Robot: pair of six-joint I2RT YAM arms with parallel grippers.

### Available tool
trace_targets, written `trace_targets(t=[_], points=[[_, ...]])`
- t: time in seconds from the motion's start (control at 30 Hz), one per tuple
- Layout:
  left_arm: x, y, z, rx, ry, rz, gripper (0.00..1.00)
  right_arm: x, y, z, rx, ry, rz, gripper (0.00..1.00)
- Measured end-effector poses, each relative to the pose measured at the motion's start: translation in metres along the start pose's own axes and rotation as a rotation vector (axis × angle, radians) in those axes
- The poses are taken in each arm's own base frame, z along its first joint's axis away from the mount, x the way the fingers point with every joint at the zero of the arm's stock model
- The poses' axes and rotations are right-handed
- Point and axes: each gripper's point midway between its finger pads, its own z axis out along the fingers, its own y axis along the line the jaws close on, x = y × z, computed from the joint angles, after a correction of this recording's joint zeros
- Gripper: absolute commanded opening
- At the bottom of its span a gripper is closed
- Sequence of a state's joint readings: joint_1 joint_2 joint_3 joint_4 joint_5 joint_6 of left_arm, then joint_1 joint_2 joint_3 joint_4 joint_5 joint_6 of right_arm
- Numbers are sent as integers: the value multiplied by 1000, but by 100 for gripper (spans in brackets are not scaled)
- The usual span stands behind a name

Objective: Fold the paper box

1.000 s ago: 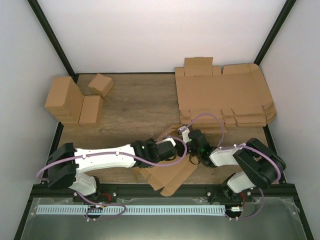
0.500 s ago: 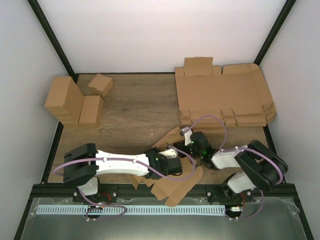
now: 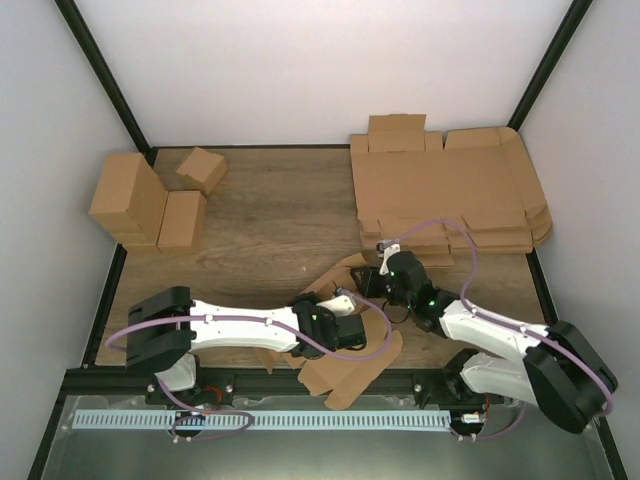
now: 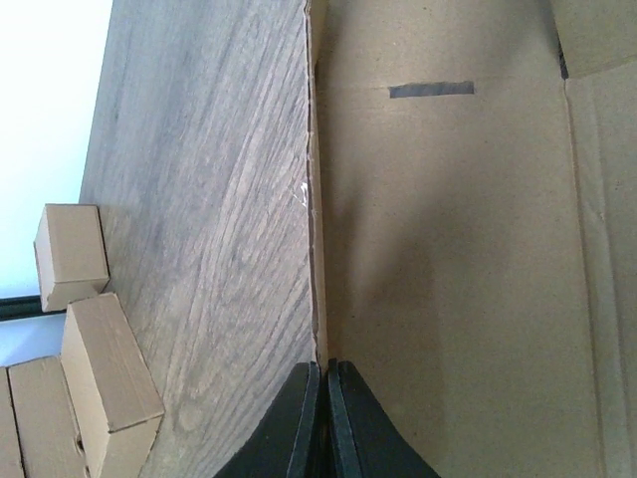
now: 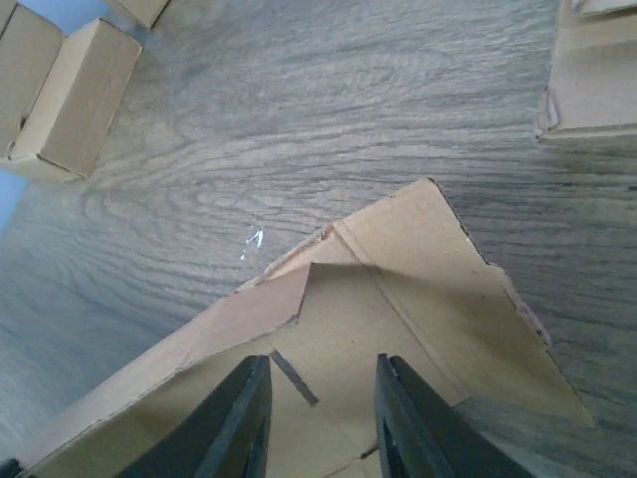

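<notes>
The paper box [image 3: 345, 372] is a brown die-cut sheet lying partly raised at the near centre of the table, with flaps spread out. My left gripper [image 3: 350, 320] is shut on the upright edge of one wall of the box [image 4: 458, 249]; its fingertips [image 4: 323, 370] pinch the cardboard edge. My right gripper [image 3: 370, 284] is open and hovers over the box's far corner. In the right wrist view its fingers [image 5: 244, 418] straddle the inner panel [image 5: 398, 299] with a raised triangular flap, touching nothing.
A thick pile of flat cardboard sheets [image 3: 445, 190] lies at the back right, its corner showing in the right wrist view [image 5: 597, 70]. Several folded brown boxes [image 3: 150, 200] stand at the back left, also in the left wrist view [image 4: 105, 388]. Black frame posts line the table's sides.
My left gripper stayed almost in place, still holding the box's wall. My right arm stretched out, and its gripper drew back up and away over the far corner flap.
</notes>
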State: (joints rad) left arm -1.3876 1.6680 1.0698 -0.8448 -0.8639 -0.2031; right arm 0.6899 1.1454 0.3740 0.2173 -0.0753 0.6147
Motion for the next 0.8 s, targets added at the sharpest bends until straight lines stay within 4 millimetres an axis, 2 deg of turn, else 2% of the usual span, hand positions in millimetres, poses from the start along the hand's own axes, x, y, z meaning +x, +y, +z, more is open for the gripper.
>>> trace_targets(t=[0.07, 0.1, 0.17, 0.33, 0.5, 0.7, 0.8], points=[[-1, 0, 0, 1, -3, -2, 4, -5, 3, -6, 9, 0, 89, 53], [-1, 0, 0, 1, -4, -4, 4, -6, 4, -9, 8, -2, 134, 63], [-2, 0, -1, 3, -9, -10, 4, -7, 6, -15, 2, 3, 228, 66], [-5, 0, -2, 10, -19, -23, 4, -9, 14, -22, 2, 36, 478, 64], [-6, -2, -3, 25, -19, -27, 4, -13, 31, -16, -31, 98, 700, 59], [-10, -2, -5, 35, -27, -42, 4, -6, 37, -12, -41, 158, 885, 56], [-11, -3, -5, 40, -31, -48, 4, -2, 38, -8, -35, 180, 949, 49]])
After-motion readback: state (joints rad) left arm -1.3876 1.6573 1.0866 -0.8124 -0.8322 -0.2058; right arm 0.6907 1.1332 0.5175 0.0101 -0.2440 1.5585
